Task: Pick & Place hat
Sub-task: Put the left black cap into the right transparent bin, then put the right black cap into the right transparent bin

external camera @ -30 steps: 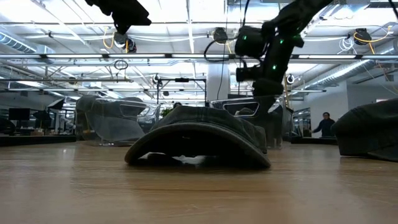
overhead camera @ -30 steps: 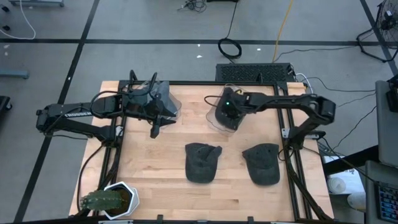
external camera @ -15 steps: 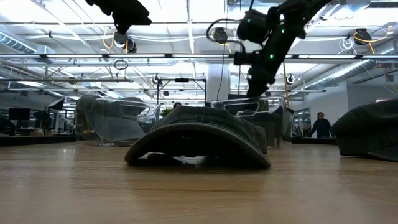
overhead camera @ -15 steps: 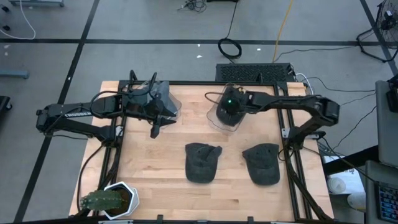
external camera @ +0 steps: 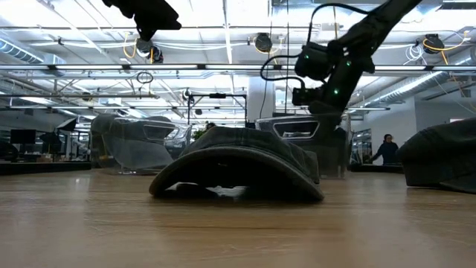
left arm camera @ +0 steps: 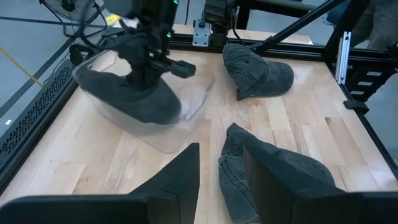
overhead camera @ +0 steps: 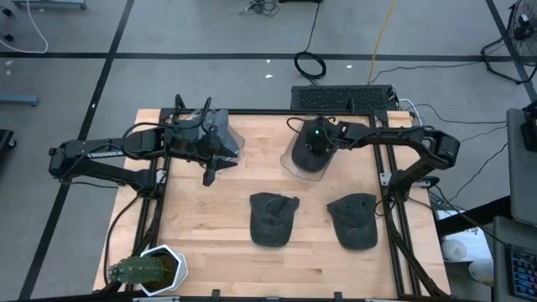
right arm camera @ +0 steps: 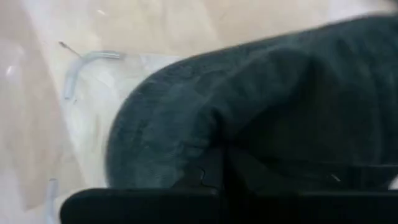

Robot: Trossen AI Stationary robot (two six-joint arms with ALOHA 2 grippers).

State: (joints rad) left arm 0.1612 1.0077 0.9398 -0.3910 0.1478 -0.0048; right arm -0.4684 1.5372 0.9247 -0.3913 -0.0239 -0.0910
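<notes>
A dark hat (left arm camera: 140, 99) lies inside a clear bin (left arm camera: 194, 104) at the table's far middle. My right gripper (left arm camera: 148, 73) reaches down into the bin and is shut on this hat (right arm camera: 186, 118); in the high view the gripper (overhead camera: 315, 148) covers most of it. Two more dark hats (overhead camera: 273, 220) (overhead camera: 352, 222) rest crown up on the table's near half. My left gripper (left arm camera: 221, 180) hangs open above the table's left half (overhead camera: 210, 174), with nothing between its fingers. My right gripper has the hat's cloth at its shut fingertips (right arm camera: 214, 167), where the fabric (right arm camera: 214, 127) creases toward them. The fingers come slanting down from above into the bin. The hat rests in the bin under the gripper. Which part of the hat it has, the gripper hides.
A second clear bin (overhead camera: 233, 143) with a dark hat in it stands at the far left, under my left arm. A white pot with a cactus (overhead camera: 151, 270) sits at the near left corner. A black frame (overhead camera: 394, 210) borders the table.
My right gripper rose a little, then came down into the bin and shifted toward the table's right edge, staying shut. The hat in the bin went with it. My left arm kept still.
</notes>
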